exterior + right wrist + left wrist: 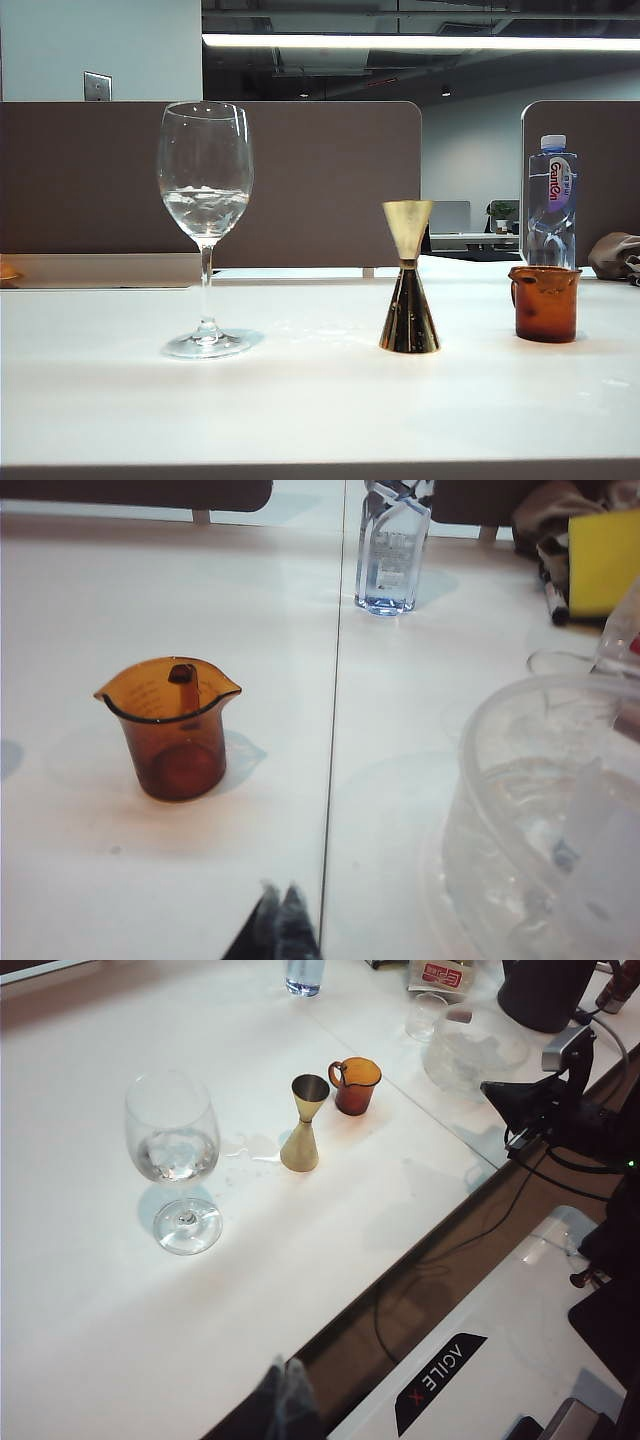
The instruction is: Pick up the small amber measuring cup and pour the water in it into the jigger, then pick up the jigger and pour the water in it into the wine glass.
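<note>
At the near table edge, left gripper (284, 1400): dark fingertips pressed together with nothing between them, raised above the table's front edge, well apart from all three vessels
Right gripper (278, 925): fingertips drawn tight together, empty, hanging over the white table short of the amber cup; neither gripper shows in the exterior view
Small amber measuring cup (172, 726): upright on the table, nearest thing to the right gripper, handle turned away from that wrist camera; it looks empty, though the tinted glass makes this hard to tell; in the exterior view it stands at the right end of the row (544, 302)
Jigger (408, 276): upright with the small cone on top, between the cup and the glass, just beside the cup and apart from it
Wine glass (205, 228): upright at the left end of the row, well apart from the jigger
Water (205, 210): clear liquid sitting low in the wine glass bowl; a few spilt drops on the table (90, 1310) between glass and jigger
Bottle (551, 200): clear plastic with a blue cap, standing behind the amber cup
Clear plastic bowl (545, 810): close to the right wrist camera, beside the cup's side of the table
</note>
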`<action>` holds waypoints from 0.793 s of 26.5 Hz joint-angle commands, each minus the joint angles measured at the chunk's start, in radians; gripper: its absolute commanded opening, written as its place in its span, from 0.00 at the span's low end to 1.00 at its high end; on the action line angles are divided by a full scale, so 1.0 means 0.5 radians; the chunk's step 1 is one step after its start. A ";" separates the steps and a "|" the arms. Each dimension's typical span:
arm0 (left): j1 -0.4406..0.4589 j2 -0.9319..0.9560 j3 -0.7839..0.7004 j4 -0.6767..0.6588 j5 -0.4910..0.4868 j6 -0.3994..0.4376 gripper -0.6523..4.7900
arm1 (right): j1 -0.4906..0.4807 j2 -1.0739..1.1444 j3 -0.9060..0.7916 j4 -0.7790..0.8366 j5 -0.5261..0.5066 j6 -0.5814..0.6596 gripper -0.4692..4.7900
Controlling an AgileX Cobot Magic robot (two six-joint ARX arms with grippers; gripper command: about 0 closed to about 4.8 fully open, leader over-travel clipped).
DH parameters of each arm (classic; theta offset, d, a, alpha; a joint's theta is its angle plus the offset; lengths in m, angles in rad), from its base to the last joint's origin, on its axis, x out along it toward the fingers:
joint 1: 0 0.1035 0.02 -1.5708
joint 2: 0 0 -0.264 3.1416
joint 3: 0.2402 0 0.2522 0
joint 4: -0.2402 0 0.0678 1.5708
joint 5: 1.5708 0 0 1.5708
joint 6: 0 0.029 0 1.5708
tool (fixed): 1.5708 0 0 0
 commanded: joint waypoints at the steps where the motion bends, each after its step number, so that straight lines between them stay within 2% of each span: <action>1: 0.002 0.001 0.005 -0.011 0.002 0.008 0.12 | -0.002 -0.001 -0.014 0.006 0.004 -0.124 0.08; 5: 0.002 0.001 0.005 -0.011 0.002 0.008 0.12 | -0.002 -0.001 -0.014 0.063 -0.003 -0.036 0.08; 12: 0.002 0.001 0.005 -0.011 0.002 0.008 0.12 | -0.035 -0.001 -0.014 0.204 0.004 -0.035 0.08; 21: 0.002 0.001 0.005 -0.011 0.002 0.008 0.12 | -0.063 -0.001 -0.014 0.195 -0.011 -0.035 0.08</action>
